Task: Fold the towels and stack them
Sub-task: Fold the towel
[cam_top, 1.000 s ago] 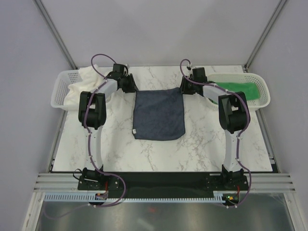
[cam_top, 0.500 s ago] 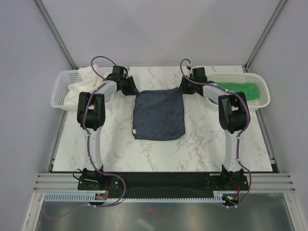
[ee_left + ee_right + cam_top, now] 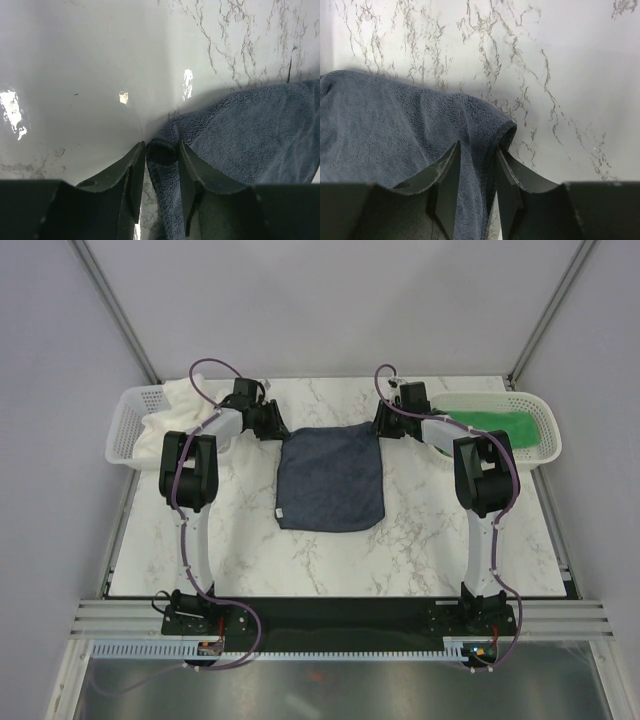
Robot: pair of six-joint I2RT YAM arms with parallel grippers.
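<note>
The navy-blue towel (image 3: 330, 480) lies flat on the marble table, roughly square. My left gripper (image 3: 272, 423) sits at its far left corner and my right gripper (image 3: 383, 423) at its far right corner. In the left wrist view the left gripper (image 3: 162, 147) is open astride a bunched corner of the navy towel (image 3: 250, 130), with bare marble showing beside one finger. The right gripper (image 3: 477, 147) is also open, straddling a raised fold of the navy towel (image 3: 385, 125). The cream-white towel (image 3: 185, 400) fills the left basket. The green towel (image 3: 495, 425) lies in the right basket.
A white mesh basket (image 3: 122, 425) stands at the table's far left and another (image 3: 548, 430) at the far right. Grey walls close in the back and sides. Both arms stretch forward from their bases at the near edge.
The left gripper has shifted slightly and its jaws have widened a little at the towel corner. The right arm and the towel have not visibly moved.
</note>
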